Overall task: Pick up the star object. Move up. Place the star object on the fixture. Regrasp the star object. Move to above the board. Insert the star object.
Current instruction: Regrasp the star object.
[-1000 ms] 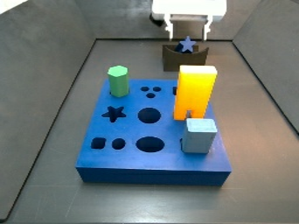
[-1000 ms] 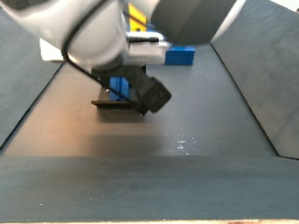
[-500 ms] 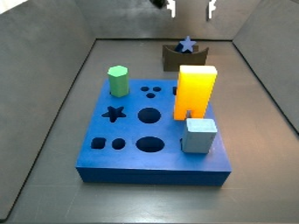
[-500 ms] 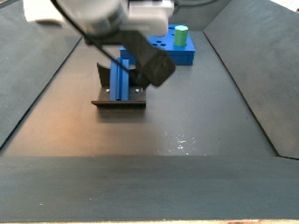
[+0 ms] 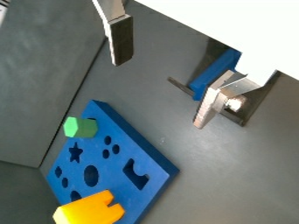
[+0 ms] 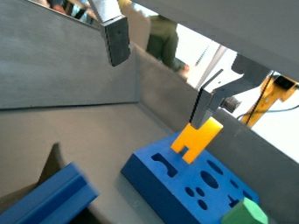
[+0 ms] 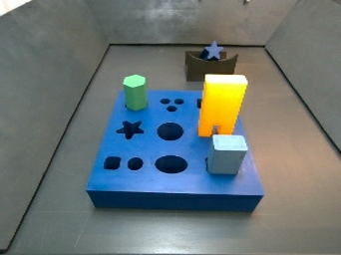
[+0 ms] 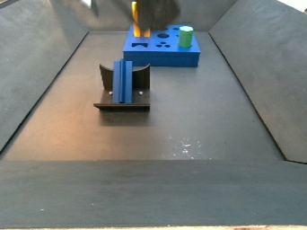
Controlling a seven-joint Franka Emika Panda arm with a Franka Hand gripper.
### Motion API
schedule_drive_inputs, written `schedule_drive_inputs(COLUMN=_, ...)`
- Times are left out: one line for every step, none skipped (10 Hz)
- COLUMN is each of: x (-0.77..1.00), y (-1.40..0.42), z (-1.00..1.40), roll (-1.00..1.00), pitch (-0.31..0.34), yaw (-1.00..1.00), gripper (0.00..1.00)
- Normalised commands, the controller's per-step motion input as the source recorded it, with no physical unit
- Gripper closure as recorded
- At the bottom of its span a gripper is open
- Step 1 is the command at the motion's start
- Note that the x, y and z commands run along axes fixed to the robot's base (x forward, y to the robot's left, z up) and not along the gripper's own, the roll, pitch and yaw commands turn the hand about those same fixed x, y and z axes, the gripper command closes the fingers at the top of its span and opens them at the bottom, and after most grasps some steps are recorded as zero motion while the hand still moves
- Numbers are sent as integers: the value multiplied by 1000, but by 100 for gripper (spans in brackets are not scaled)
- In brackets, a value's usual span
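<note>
the star object (image 7: 212, 49) lies in the fixture (image 7: 213, 66) notch. the pincer (image 5: 163, 74) hangs high above, fingers spread and empty. the peg looks light, stiff, smooth; better take it on flat sides.

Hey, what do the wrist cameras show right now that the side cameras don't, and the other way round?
Only the wrist views show the pincer. It is open, with nothing between its fingers, and raised well above the floor. Only the side views show the pale blue cube, standing at a corner of the board. Both kinds of view show the board, the green peg, the yellow block, and the star object resting on the fixture, clear of the pincer.
</note>
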Motion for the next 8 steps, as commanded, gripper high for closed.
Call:
schedule_drive_inputs(x=-57, y=-174, z=40, roll=1000, pitch=27, yaw=21, gripper=0)
schedule_drive_inputs(x=-25, y=-32, z=23, roll=1000, pitch=29, yaw=21, gripper=0)
schedule_drive_inputs(x=-22, y=-28, z=35, roll=1000, pitch=29, yaw=21, gripper=0)
schedule_drive_inputs(x=-32, y=-35, z=13, roll=1000, pitch=23, yaw=21, gripper=0)
schedule_drive_inputs(x=-43, y=-32, z=14, roll=1000, pitch=18, yaw=22, gripper=0)
schedule_drive_inputs(x=-46, y=-29, z=15, roll=1000, pitch=14, yaw=21, gripper=0)
schedule_drive_inputs(x=-50, y=-26, z=12, roll=1000, pitch=6, yaw=22, gripper=0)
schedule_drive_inputs(x=-53, y=-24, z=12, roll=1000, pitch=1, yaw=23, gripper=0)
